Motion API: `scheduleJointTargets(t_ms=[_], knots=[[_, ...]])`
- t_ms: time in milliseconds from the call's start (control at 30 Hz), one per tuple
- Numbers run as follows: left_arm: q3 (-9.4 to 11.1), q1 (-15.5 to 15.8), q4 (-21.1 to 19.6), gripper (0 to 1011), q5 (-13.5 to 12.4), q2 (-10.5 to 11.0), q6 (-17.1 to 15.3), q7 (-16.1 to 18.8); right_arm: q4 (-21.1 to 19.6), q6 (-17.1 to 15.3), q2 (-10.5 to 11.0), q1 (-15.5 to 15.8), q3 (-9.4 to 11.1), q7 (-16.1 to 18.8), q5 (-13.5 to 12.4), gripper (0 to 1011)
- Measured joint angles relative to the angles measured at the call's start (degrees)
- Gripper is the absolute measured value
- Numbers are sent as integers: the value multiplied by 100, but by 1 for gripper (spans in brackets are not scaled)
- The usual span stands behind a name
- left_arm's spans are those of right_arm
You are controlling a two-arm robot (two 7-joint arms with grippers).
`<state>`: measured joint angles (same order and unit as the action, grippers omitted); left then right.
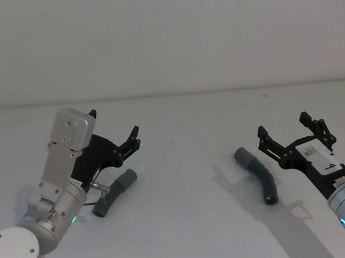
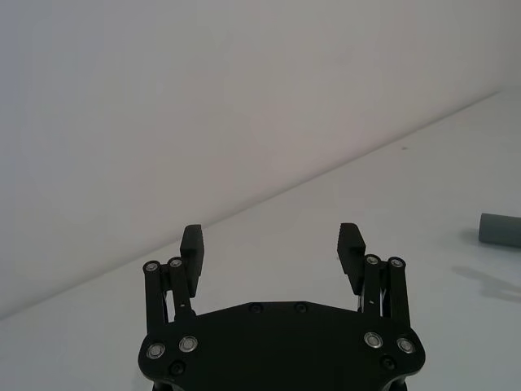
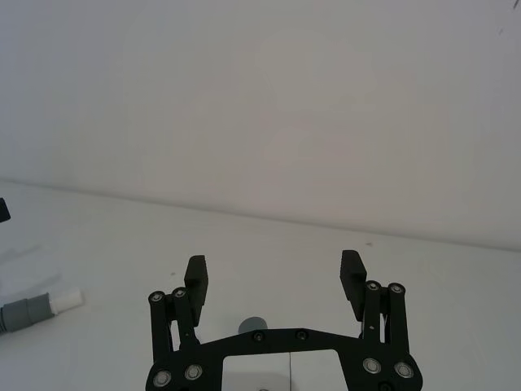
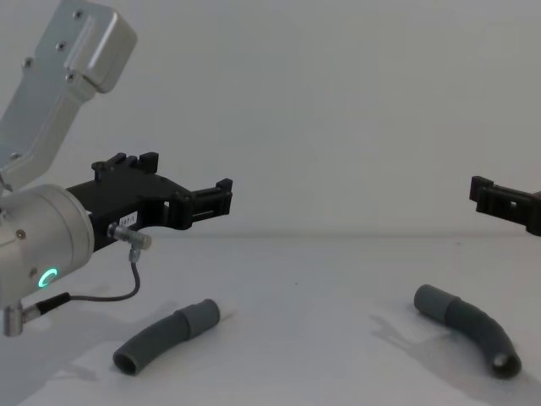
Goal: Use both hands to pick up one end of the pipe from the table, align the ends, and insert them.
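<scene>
Counter (image 1: 190, 226): matte white; I see 2 curved, ribbed grey hose pieces lying well apart.
Left hose piece (image 1: 114, 191): below the left gripper (image 1: 114, 124), which is spread wide and empty.
Right hose piece (image 1: 258, 172): just beside the right gripper (image 1: 283, 124), also wide and empty.
Labels: white, and I can't read them.

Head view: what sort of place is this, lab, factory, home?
Probably a lab test bench, not a home or factory: plain white table against a bare white wall, the left hose piece and right hose piece laid out, the left gripper and right gripper open by them.
</scene>
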<state>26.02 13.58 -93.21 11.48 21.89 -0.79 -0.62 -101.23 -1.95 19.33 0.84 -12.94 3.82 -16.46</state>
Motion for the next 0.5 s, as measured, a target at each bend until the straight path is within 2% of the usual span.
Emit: scheduleJointTargets(t_ms=[500], knots=[[0,0,4,1002,0,0,-1,0,0,0,0,0,0,1,0,1001]])
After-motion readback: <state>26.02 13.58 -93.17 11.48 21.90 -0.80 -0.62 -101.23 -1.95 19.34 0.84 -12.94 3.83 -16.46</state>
